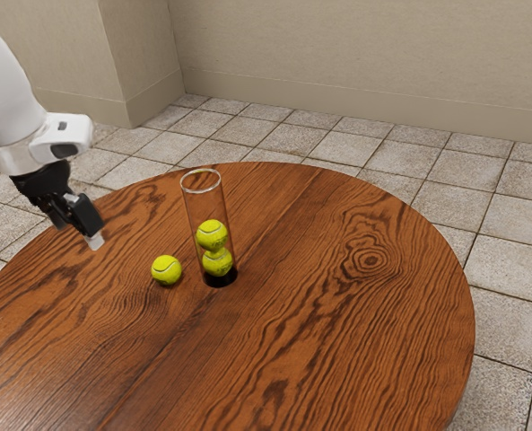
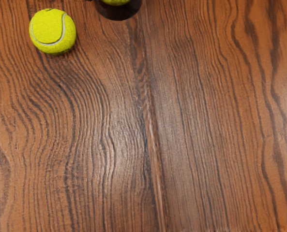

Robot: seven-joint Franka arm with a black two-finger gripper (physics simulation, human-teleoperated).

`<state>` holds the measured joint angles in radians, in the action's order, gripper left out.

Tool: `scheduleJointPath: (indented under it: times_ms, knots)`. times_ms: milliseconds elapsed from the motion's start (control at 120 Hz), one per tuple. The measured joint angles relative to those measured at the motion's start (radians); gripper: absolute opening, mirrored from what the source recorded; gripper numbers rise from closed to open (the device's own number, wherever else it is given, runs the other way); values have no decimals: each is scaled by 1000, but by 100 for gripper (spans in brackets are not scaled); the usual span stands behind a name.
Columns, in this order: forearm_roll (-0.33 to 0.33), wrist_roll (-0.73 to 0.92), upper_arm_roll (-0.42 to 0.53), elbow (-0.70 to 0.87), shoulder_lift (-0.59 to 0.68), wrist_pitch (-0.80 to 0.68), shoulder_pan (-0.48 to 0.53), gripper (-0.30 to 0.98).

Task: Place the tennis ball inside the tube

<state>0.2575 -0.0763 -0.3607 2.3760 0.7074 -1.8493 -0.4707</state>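
Holds gripper (image 1: 84, 219) above table (image 1: 337, 341), well apart from ball (image 1: 167, 270); cannot tell whether spread or closed. See ball resting on table, outside tube (image 1: 194, 205), near black base (image 1: 220, 277). Note tube upright, with two stacked balls (image 1: 213, 235) inside.

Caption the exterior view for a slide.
A loose tennis ball lies on the wooden table beside an upright clear tube holding two more balls, one atop the other.
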Motion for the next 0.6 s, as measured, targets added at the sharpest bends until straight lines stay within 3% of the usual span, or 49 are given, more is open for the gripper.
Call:
scheduleJointPath:
  times_ms: [208, 350, 458, 600]
  knots:
    - [328, 121, -561, 20, 58, -96, -440, 69]
    - [491, 219, -777, 6, 57, -182, -595, 69]
    - [560, 282, -910, -51, 57, -233, -731, 69]
    - [590, 359, -1068, -86, 59, -340, -839, 69]
